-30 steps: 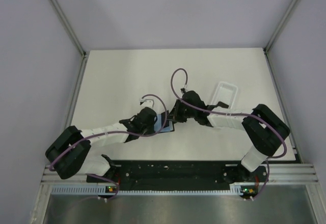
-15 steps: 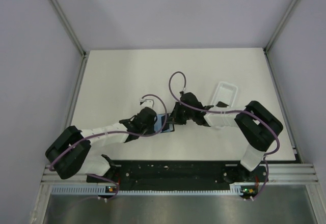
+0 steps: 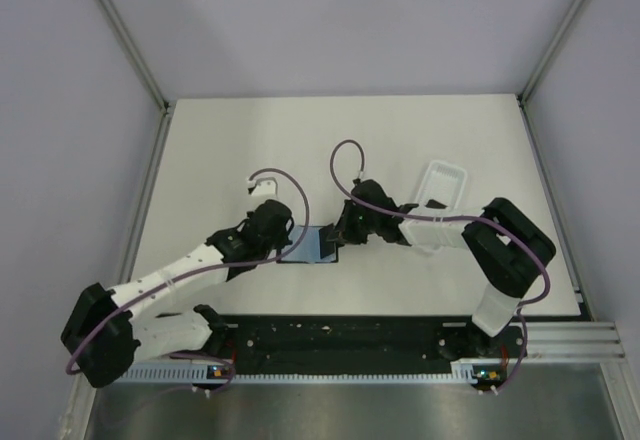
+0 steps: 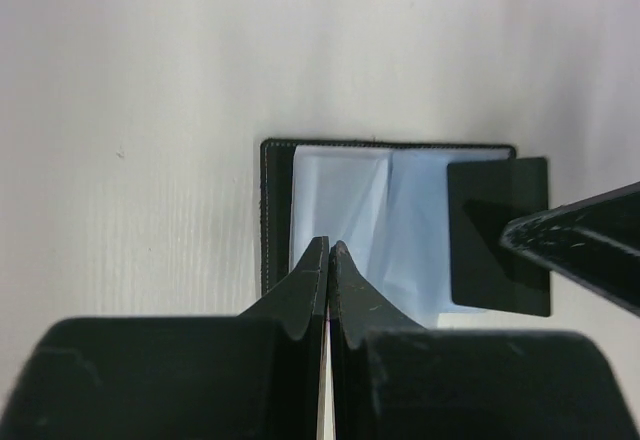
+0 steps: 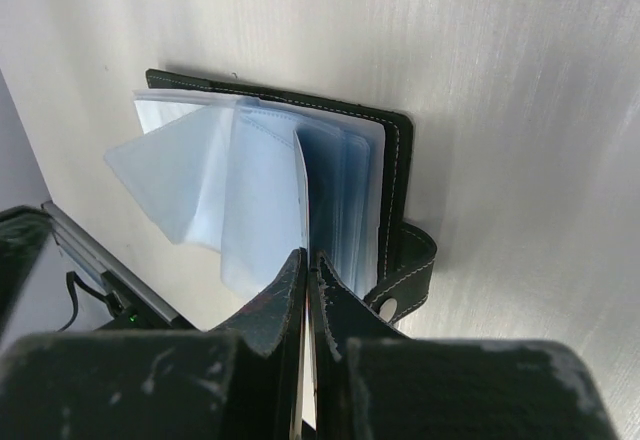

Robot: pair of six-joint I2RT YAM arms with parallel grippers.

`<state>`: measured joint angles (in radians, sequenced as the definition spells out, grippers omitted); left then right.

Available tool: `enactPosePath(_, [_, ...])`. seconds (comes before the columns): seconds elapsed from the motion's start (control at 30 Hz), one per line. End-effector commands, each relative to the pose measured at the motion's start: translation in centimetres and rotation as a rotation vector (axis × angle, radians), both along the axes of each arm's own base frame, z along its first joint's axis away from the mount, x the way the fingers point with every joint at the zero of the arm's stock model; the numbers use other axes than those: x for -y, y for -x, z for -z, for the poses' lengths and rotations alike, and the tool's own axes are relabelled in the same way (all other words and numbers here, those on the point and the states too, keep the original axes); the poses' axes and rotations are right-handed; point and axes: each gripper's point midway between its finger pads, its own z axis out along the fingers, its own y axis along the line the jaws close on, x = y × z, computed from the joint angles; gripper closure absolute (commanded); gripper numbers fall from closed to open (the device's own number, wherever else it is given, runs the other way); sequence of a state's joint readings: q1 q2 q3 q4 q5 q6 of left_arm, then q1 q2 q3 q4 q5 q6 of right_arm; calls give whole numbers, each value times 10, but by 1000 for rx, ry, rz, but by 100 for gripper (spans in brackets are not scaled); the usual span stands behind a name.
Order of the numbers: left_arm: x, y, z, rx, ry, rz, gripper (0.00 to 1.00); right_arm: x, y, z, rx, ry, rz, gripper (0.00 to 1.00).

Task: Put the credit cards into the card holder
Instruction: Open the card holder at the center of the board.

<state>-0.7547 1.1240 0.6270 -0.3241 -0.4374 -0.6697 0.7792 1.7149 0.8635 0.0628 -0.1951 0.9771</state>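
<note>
**Mid-insertion on the white table point(image 3: 250, 140).** The right gripper point(image 5: 305, 258) has its jaws pinched together on a thin, nearly black rectangular credit card point(image 4: 492, 188). It presents the card to the small black folding card holder point(image 4: 370, 210), which lies spread open between the two arms, its blue-grey lining and clear plastic sleeves fanned upward. The left gripper point(image 4: 328, 250), jaws together and holding nothing, points its tips at the holder's near edge. It is raised clear of the holder, not pinning it down.

The step in hand looks to be sliding this card into a sleeve. It is not yet seated, since most of its face shows, overlapping the holder's edge on the side towards the right arm. The next move would call for keeping the card's leading edge in line with one sleeve mouth and pushing along it, while the holder is kept from skidding.

The left wrist camera gives the card's flat face and the open lining. The right wrist camera sees the card only edge-on — a thin blade among the sleeves — but adds the holder's black closing strap with its snap button point(image 5: 405, 295), which the other wrist view lacks.

Only the overhead camera takes in the long white plastic tray point(image 3: 447, 169), near the right arm's forearm and apart from the holder. A dark patch inside it is too small to identify.
</note>
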Motion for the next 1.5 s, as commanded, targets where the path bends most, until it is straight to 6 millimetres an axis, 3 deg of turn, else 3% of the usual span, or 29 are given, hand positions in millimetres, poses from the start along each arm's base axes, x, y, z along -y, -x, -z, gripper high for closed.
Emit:
enactPosePath(0.0, [-8, -13, -52, 119, 59, -85, 100, -2, -5, -3, 26, 35, -4, 100])
enactPosePath(0.07, [1, -12, -65, 146, 104, -39, 100, -1, -5, -4, 30, 36, -4, 100])
enactPosePath(0.2, [48, -9, -87, 237, 262, 217, 100, -1, -5, -3, 28, 41, -3, 100])
enactPosePath(0.33, [63, -7, -62, 179, 275, 266, 100, 1, -5, -7, 39, 43, -2, 100])
enactPosePath(0.5, [52, -5, -19, 65, 187, 200, 100, 15, -12, -19, 89, 111, 22, 100])
enactPosePath(0.7, [42, -2, 4, 31, 154, 168, 100, 32, -27, -57, 212, 165, 77, 100])
enactPosePath(0.87, [33, 1, 12, 26, 135, 139, 100, 18, -25, -89, 254, 64, 50, 100])
enactPosePath(0.97, [25, 3, 15, 23, 119, 106, 100, -6, -18, -100, 237, -34, 12, 100])
enactPosePath(1.17, [10, 7, 20, 18, 107, 37, 100, -44, -14, -82, 156, -127, 21, 100])
enactPosePath(1.47, [-9, 6, 29, 10, 61, -30, 100, -64, -11, -52, 103, -144, 15, 100])
